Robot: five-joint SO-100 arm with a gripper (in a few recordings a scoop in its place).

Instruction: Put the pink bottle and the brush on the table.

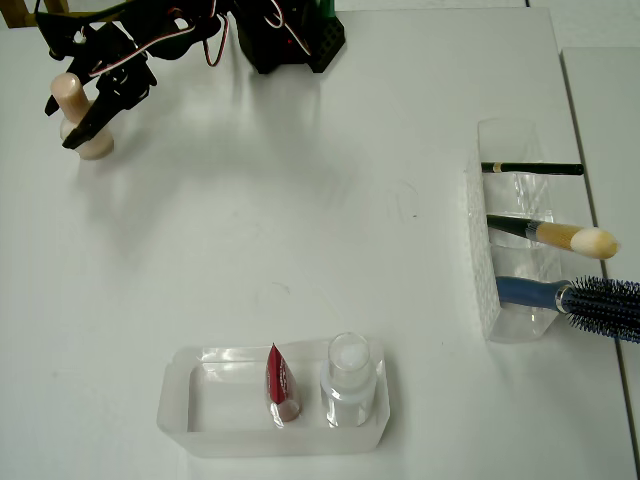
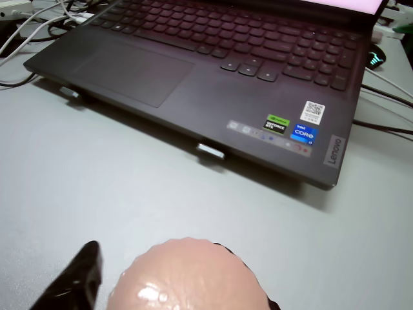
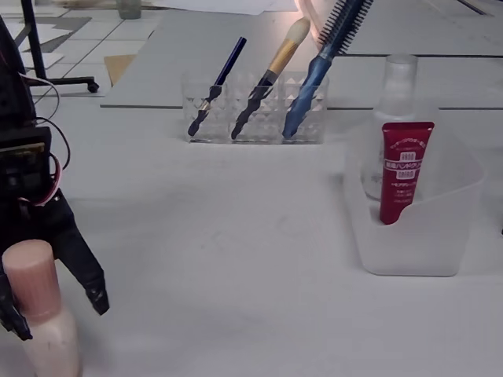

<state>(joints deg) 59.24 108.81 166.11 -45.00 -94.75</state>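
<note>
Table [image 1: 300, 200] first: its white top carries everything, and the pink bottle [image 1: 80, 120] stands upright on it at the far left of the overhead view, well apart from both containers. Step 1 of 2 looks nearly done, since the bottle's base seems to rest on the surface. The gripper [image 1: 85, 108] straddles the bottle with its 2 black fingers spread to either side; in the fixed view the fingers [image 3: 86, 267] stand apart from the bottle's body, so I judge the grip let go, jaws parted, nothing held. The next move calls for lifting straight up clear of the cap without tipping the bottle, then crossing to the clear rack [image 1: 510, 240] at the right, where the brush [image 1: 560, 236] sits in the middle slot between a thin dark pencil [image 1: 530, 168] and a blue hairbrush [image 1: 580, 298]. Those neighbours are close, so the grab needs care. A shallow tray [image 1: 200, 420] holds a red tube [image 1: 280, 380] and a clear bottle [image 1: 347, 375].

Hard to make out: the wrist view cuts off all but the bottle's cap [image 2: 187, 278] and 1 finger tip, with a laptop [image 2: 213, 77] beyond, and the fixed view crops the bottle's base, so contact with the table is unconfirmed
</note>
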